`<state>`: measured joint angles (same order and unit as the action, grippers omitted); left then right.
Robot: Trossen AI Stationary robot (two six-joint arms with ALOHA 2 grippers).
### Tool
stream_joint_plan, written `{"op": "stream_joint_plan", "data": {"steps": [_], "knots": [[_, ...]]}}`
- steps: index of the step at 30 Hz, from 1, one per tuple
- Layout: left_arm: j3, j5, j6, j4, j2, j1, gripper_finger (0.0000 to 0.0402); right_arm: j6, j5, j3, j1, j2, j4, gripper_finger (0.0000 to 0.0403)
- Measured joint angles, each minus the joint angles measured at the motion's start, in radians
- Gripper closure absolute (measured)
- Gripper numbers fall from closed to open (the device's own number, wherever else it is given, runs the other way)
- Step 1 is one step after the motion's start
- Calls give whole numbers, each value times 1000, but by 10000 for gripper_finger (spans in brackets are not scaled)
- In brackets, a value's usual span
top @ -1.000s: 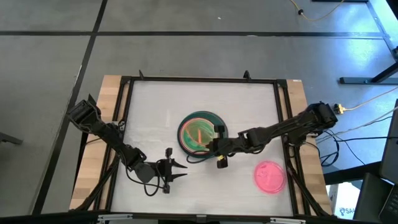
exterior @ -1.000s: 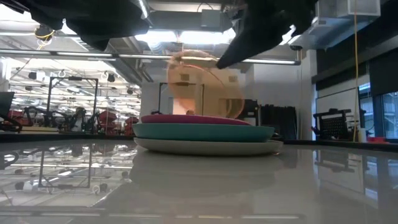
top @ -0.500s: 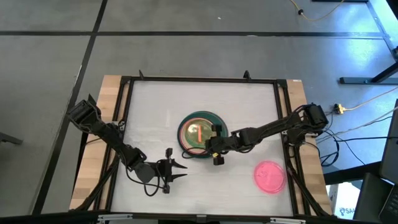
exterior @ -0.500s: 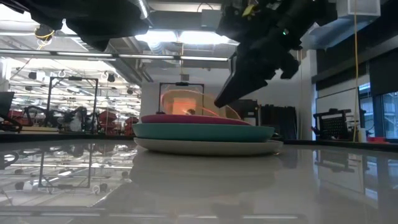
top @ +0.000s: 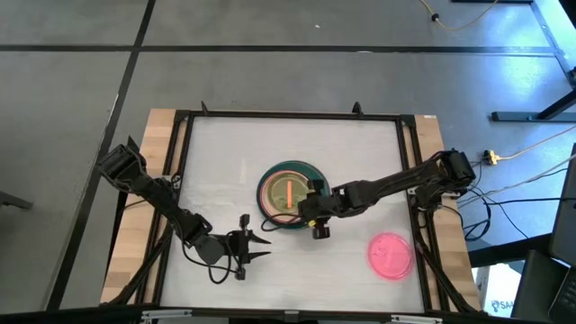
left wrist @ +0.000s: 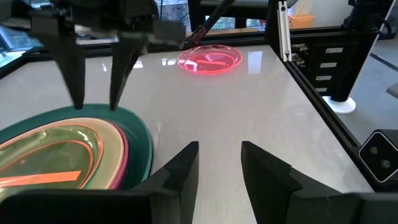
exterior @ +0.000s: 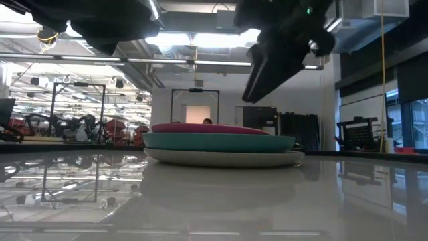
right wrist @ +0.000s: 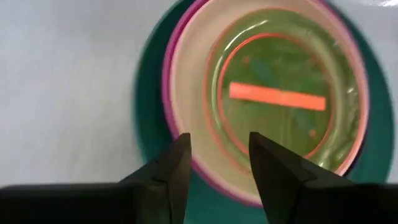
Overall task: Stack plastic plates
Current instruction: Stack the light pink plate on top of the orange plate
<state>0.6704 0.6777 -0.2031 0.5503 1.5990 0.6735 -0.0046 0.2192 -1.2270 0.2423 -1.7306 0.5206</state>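
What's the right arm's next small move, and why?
Probably lift clear and swing toward the pink plate. The right end effector is open and empty at the stack's edge, the orange plate already lies flat on top, and the pink one sits alone. The left end effector waits open near the front.

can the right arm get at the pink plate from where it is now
Probably yes. The pink plate lies alone on bare table, apart from the stack, and the right gripper hangs open and empty over the stack's edge with nothing in its path.
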Motion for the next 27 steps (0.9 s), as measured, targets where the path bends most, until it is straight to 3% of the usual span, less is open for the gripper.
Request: {"op": "stream_joint_plan", "data": {"steps": [8,13,19,24,27], "knots": [[0,0,3,16,0,-16,288,45,-258,-181,-1,6,446,247],[0,-47,2,8,0,-44,288,168,-381,-164,-1,85,528,247],[0,-118,2,2,0,-52,288,394,-441,3,13,241,561,247],[0,-119,3,2,0,-50,288,543,-453,254,58,383,534,247],[0,-119,3,2,0,-50,288,631,-520,410,83,444,480,247]]}}
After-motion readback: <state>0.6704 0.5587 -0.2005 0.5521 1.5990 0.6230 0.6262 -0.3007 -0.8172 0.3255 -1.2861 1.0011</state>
